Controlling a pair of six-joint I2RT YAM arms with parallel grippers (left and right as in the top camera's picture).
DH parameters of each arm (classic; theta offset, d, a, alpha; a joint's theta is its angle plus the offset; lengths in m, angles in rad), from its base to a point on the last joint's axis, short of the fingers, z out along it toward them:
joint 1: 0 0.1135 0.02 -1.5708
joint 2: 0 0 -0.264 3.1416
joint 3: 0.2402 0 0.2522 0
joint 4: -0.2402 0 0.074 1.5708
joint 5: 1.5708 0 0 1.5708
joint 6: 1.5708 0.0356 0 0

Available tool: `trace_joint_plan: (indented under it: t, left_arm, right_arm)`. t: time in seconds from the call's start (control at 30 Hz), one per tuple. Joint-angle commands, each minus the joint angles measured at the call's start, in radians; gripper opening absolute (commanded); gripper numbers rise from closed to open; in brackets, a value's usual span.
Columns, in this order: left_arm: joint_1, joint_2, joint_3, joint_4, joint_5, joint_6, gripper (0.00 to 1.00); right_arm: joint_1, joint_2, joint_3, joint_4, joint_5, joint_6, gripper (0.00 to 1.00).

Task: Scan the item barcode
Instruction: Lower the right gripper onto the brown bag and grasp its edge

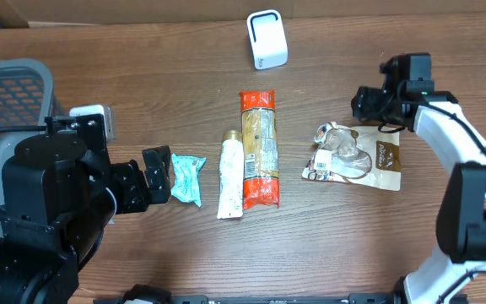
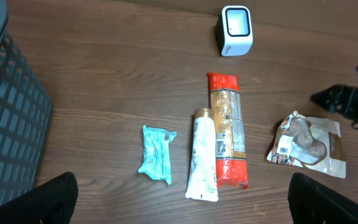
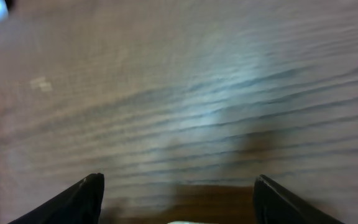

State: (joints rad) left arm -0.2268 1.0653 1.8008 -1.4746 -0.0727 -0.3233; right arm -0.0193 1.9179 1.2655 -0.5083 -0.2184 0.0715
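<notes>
A white barcode scanner stands at the back of the table. In front of it lie a teal packet, a white tube, a long orange-red pack and a brown pouch with a clear window. My left gripper is open just left of the teal packet, holding nothing. Just behind the brown pouch my right gripper is open and empty, with the pouch's edge below its fingers.
A dark mesh basket stands at the table's left edge. The table beside it is bare. The right wrist view is blurred and shows mostly bare wood.
</notes>
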Motion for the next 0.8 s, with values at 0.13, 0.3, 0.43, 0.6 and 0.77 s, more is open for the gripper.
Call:
trace_joint_plan:
  t: [0.13,0.3,0.43,0.6,0.77]
  left_arm:
    - [0.005,0.002,0.012,0.0,-0.013,-0.014,1.0]
    - [0.005,0.002,0.012,0.0,-0.013,-0.014,1.0]
    - [0.005,0.002,0.012,0.0,-0.013,-0.014,1.0]
    - [0.005,0.002,0.012,0.0,-0.013,-0.014,1.0]
    - [0.005,0.002,0.012,0.0,-0.013,-0.014,1.0]
  right_arm:
    - [-0.041,0.059,0.001,-0.083,-0.116,-0.106,0.8]
    - [-0.113,0.059,0.013,-0.323,-0.13,-0.063,0.81]
    - [-0.159,0.059,0.013,-0.476,-0.195,-0.075,0.82]
    - [-0.169,0.059,0.013,-0.568,-0.306,-0.222,0.91]
    - [-0.169,0.059,0.009,-0.547,-0.383,-0.322,0.93]
